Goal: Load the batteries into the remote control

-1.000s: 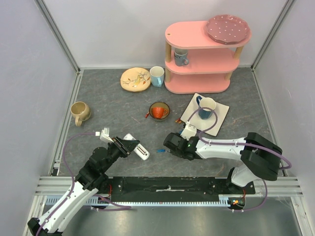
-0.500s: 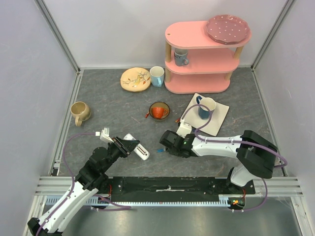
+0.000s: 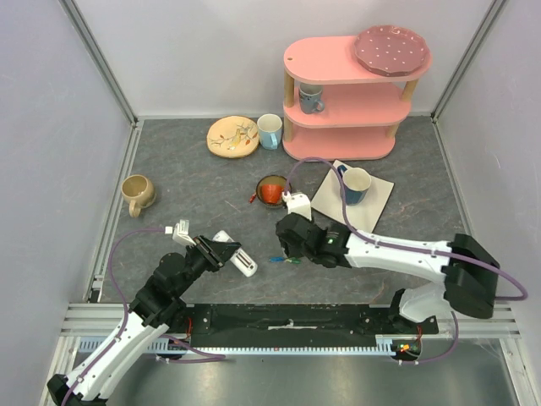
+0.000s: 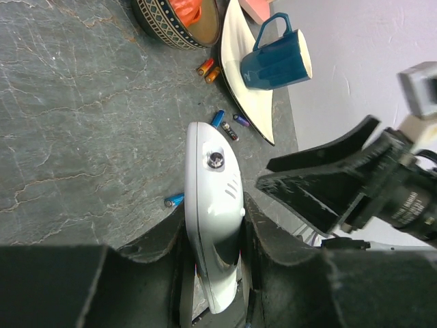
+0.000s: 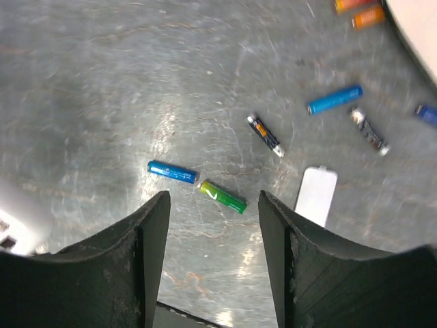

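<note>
The left gripper [image 3: 221, 251] is clamped on the remote control [image 4: 214, 205], near the worktop's near edge, left of centre. The right gripper [image 5: 212, 203] hangs partly open over a blue battery [image 5: 172, 171] and a green battery [image 5: 222, 196] — 2 lying almost end to end — mid near edge.

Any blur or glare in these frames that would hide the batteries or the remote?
Right wrist view: slight smear toward the right edge and a pale sheen on the table beside the blue battery; the green battery reads clearly. Left wrist view: the remote control is sharp, the fingers of the left tool beside it dark and soft. Top view: evenly lit, no glare.
</note>
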You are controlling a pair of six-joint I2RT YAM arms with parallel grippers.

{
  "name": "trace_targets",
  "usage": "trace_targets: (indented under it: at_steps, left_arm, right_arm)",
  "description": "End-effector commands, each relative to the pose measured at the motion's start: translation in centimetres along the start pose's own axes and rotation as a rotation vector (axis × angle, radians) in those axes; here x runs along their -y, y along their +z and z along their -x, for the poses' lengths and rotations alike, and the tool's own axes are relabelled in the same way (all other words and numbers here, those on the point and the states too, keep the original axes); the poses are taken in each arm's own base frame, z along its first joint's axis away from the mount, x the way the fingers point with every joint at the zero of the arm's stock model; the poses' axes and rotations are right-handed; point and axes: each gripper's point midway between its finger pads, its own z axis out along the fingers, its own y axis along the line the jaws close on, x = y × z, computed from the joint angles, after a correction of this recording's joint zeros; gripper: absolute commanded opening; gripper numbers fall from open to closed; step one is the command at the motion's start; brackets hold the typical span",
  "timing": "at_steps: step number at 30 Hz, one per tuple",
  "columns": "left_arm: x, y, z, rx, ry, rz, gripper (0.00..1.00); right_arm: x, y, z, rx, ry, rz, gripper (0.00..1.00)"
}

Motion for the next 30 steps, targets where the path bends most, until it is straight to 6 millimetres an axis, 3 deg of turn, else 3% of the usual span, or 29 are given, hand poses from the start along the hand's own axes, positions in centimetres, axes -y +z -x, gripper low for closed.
trace_targets:
  at_steps: [1,3,7,16,23,30]
  left_arm:
    - [-2.1,0.2,-1.2,-0.029,0.022,0.044,0.02]
    - [-2.0,0.2,-1.1,-0.026,0.021,0.044,0.02]
    - [-2.0,0.2,-1.0,-0.022,0.026,0.041,0.02]
    - [-1.9,-0.2,-0.7,-0.016,0.043,0.048,0.02]
    - [-1.9,-0.4,-0.6,-0.007,0.038,0.039,0.02]
    - [-1.9,-0.3,-0.6,-0.005,0.04,0.04,0.02]
  right_arm:
    - [-0.8,-1.5,0.7,0.04,-0.512,0.204,0.61]
    - [0.5,-0.8,-1.2,-0.053,-0.644,0.181,0.6]
    - [1.0,0.1,-3.6,-0.13,-0.72,0.213,0.57]
    - [-0.5,2.1,-4.4,-0.126,-0.721,0.271,0.48]
    - [1.0,3.6,-4.5,-0.15,-0.691,0.249,0.47]
    - [1.2,3.3,-5.0,-0.169,-0.667,0.305,0.43]
